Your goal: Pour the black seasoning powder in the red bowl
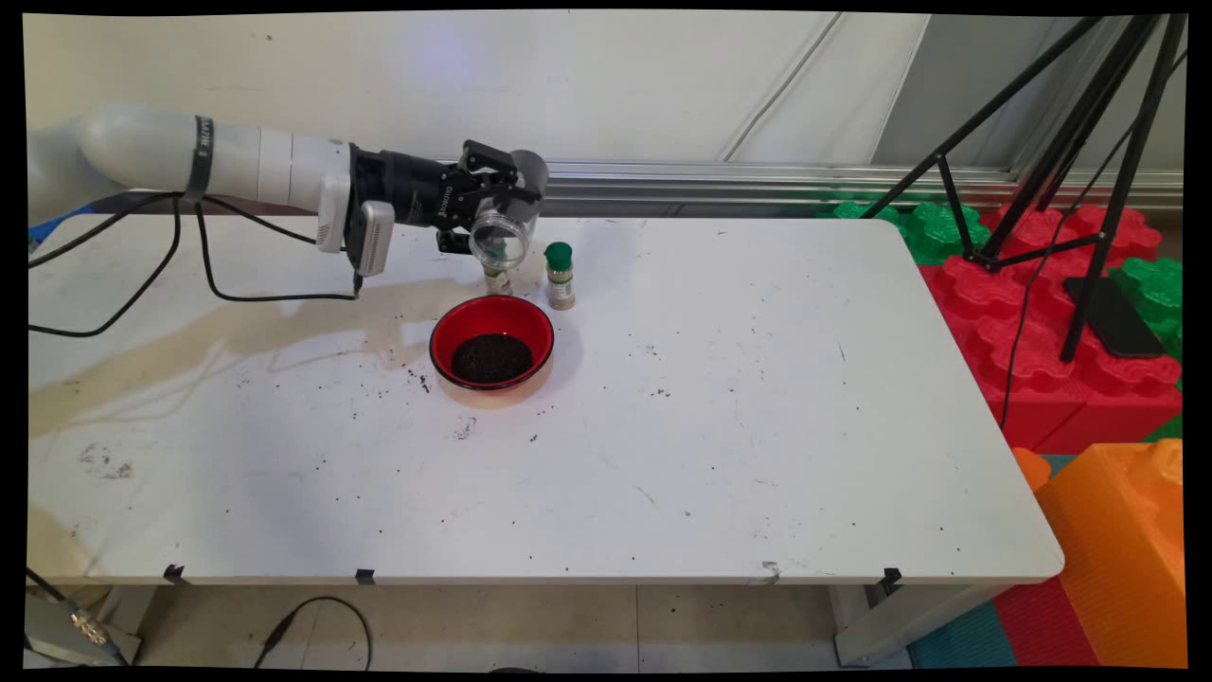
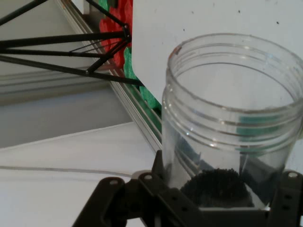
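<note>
My gripper (image 1: 502, 210) is shut on a clear plastic jar (image 1: 500, 237), held tipped on its side above the table's back part with its open mouth facing the camera side. In the hand view the clear plastic jar (image 2: 232, 127) fills the right half, and a small heap of dark grains (image 2: 215, 188) lies at its bottom by the fingers. A red bowl (image 1: 491, 343) with dark grains (image 1: 490, 358) in it stands on the table just below and in front of the jar. Loose dark grains are scattered around the bowl.
A spice shaker with a green cap (image 1: 559, 275) stands right behind the bowl; another small shaker (image 1: 496, 278) stands partly hidden under the jar. Black cables (image 1: 204, 275) hang from the arm at left. A black tripod (image 1: 1089, 170) and coloured foam blocks (image 1: 1042, 322) stand beyond the table's right edge.
</note>
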`<state>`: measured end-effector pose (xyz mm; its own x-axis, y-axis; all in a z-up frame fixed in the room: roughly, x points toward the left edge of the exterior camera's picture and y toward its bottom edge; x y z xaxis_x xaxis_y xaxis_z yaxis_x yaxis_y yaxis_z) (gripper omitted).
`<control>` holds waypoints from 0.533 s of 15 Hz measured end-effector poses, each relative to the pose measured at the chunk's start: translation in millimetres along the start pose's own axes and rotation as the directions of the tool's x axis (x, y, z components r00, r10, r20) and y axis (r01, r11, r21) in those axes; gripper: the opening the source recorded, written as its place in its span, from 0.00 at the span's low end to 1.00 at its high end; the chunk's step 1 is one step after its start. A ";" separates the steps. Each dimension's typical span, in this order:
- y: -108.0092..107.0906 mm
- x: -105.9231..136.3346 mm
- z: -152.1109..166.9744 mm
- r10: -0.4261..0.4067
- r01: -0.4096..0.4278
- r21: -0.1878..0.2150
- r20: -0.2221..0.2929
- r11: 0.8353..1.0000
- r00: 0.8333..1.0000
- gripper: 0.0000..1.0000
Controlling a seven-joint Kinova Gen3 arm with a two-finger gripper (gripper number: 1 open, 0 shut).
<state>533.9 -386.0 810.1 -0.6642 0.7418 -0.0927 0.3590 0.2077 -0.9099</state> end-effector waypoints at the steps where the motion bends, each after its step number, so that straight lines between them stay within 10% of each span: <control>1: 0.9 0.6 -0.5 0.020 -0.020 0.000 0.003 1.000 1.000 0.00; 8: 4.8 5.1 -3.6 0.125 -0.125 -0.001 0.013 0.992 0.992 0.00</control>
<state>534.5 -378.9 806.7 -0.6227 0.7535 -0.2109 0.4400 0.1144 -0.8907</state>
